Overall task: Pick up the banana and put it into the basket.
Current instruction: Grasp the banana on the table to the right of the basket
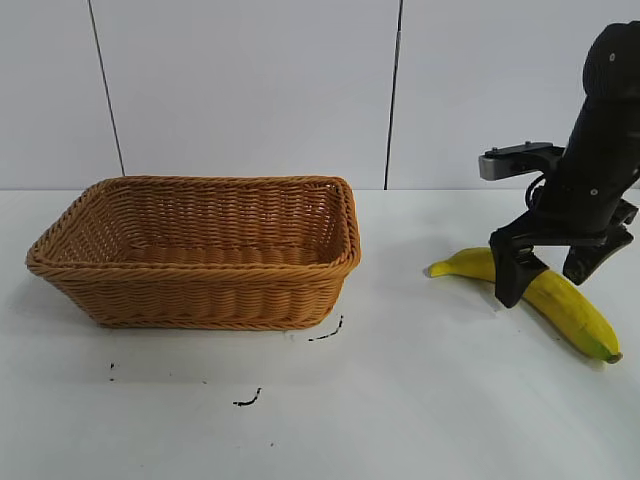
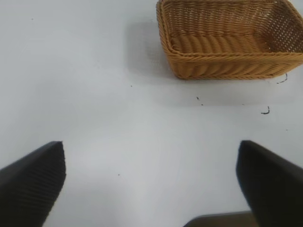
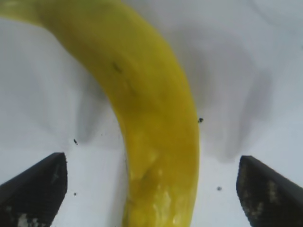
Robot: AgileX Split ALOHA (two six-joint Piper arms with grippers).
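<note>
A plain white table [image 1: 400, 420] carries a few small black scuff marks [image 1: 248, 400], and pale wall panels [image 1: 250, 90] stand behind it. One tan-orange woven wicker basket [image 1: 200, 250] sits on the left. One long curved yellow banana [image 1: 570, 305] lies on the table well to its right. The black right gripper [image 1: 550, 270] straddles the banana's middle, fingers wide apart. The left gripper [image 2: 151, 184] hangs spread above bare table.

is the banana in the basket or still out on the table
Out. The banana lies on the table beside the basket, between the open right gripper.
</note>
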